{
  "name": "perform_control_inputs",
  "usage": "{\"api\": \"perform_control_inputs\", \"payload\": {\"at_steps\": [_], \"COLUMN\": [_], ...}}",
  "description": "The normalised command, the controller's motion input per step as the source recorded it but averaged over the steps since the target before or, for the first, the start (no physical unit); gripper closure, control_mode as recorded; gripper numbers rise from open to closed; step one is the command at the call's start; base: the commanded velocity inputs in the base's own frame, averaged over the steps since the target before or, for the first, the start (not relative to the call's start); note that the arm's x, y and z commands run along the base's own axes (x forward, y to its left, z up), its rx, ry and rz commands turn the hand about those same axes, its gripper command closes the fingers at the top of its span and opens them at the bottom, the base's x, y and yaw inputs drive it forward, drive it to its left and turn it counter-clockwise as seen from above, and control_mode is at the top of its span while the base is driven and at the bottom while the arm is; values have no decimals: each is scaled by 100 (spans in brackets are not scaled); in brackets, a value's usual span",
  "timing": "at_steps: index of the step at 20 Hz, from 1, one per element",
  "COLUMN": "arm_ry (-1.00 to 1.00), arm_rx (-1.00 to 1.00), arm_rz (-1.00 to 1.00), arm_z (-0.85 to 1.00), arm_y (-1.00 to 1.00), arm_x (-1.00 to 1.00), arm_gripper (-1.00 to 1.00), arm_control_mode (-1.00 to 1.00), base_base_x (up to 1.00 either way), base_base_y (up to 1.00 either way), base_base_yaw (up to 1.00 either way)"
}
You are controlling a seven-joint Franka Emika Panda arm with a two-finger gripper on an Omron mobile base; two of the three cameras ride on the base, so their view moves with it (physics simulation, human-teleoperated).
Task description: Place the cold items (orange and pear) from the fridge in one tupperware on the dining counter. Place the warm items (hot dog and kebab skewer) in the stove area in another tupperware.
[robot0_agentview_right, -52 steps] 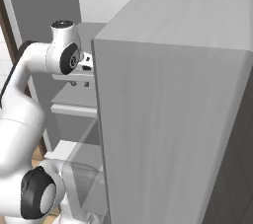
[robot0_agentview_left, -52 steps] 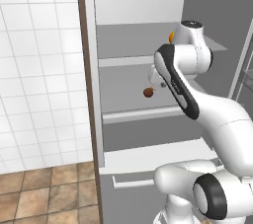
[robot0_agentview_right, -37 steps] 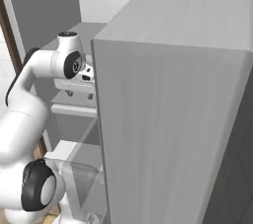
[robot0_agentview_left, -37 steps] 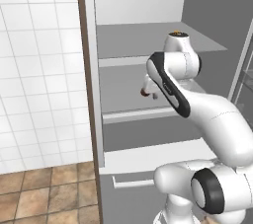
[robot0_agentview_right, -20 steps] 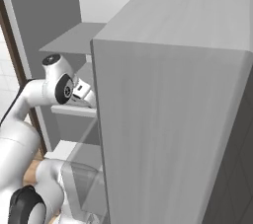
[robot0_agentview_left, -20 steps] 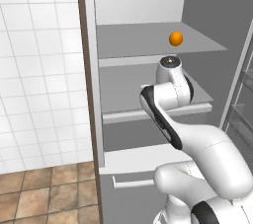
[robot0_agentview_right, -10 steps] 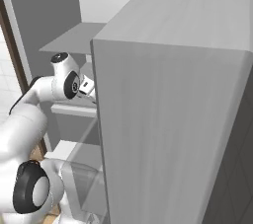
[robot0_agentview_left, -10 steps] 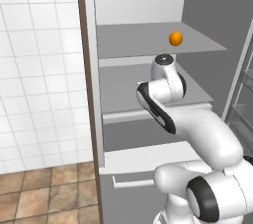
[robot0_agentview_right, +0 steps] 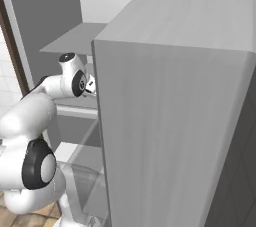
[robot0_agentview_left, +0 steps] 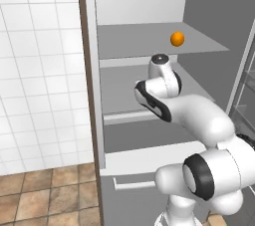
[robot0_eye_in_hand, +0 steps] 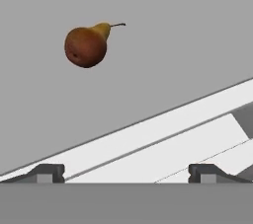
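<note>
An orange (robot0_agentview_left: 177,39) rests on the fridge's upper shelf (robot0_agentview_left: 144,41), above my wrist. A brown-and-yellow pear (robot0_eye_in_hand: 88,44) lies on its side on the grey middle shelf (robot0_eye_in_hand: 163,70), ahead of my gripper (robot0_eye_in_hand: 126,173) and a little to its left. The gripper is open, its two dark fingertips (robot0_eye_in_hand: 48,171) set wide apart with nothing between them, and a stretch of bare shelf separates it from the pear. From the right base camera the gripper (robot0_agentview_right: 90,85) reaches into the fridge at middle-shelf height. The hot dog, kebab skewer and tupperware are out of view.
The open fridge door (robot0_agentview_right: 175,121) stands close on the right of the arm, its door racks (robot0_agentview_left: 244,105) beside my elbow. A grey drawer front (robot0_agentview_left: 144,170) sits below the shelves. A tiled wall (robot0_agentview_left: 40,70) and a brown frame (robot0_agentview_left: 87,95) border the fridge on the left.
The arm has come down from the orange's level to the middle shelf, uncovering the orange. Over the last second the wrist has drifted slightly left; the jaws stay wide.
</note>
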Motion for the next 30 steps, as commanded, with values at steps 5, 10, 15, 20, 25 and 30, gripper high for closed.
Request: {"api": "perform_control_inputs", "payload": {"at_steps": [5,10,15,20,25,30], "arm_ry": [-1,8,4,0,0,0], "arm_rx": [0,0,0,0,0,2], "arm_rz": [0,-4,-1,0,0,0], "arm_z": [-21,-8,-10,-21,-22,-13], "arm_y": [0,0,0,0,0,0], "arm_x": [24,38,33,23,21,30], "arm_gripper": [-100,-100,-100,-100,-100,-100], "arm_control_mode": [-100,-100,-100,-100,-100,-100], "base_base_x": [0,0,0,0,0,0], "base_base_y": [0,0,0,0,0,0], "base_base_yaw": [0,0,0,0,0,0]}}
